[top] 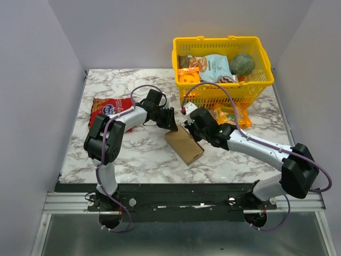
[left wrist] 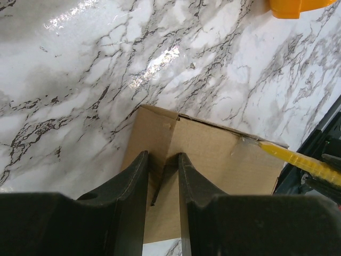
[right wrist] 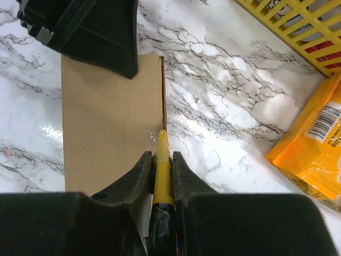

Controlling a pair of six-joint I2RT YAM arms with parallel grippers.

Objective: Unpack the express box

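At the long side edge of the express box (right wrist: pixel 106 122), your right tool (right wrist: pixel 160 158), clenched on the yellow cutter (right wrist: pixel 163 178), points along that edge.

Bright overhead light, glare on table (left wrist: pixel 160 58)

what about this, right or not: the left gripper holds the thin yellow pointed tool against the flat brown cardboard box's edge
Not right: the right gripper, not the left gripper, holds the thin yellow pointed tool against the edge of the flat brown cardboard box. The right wrist view shows this.
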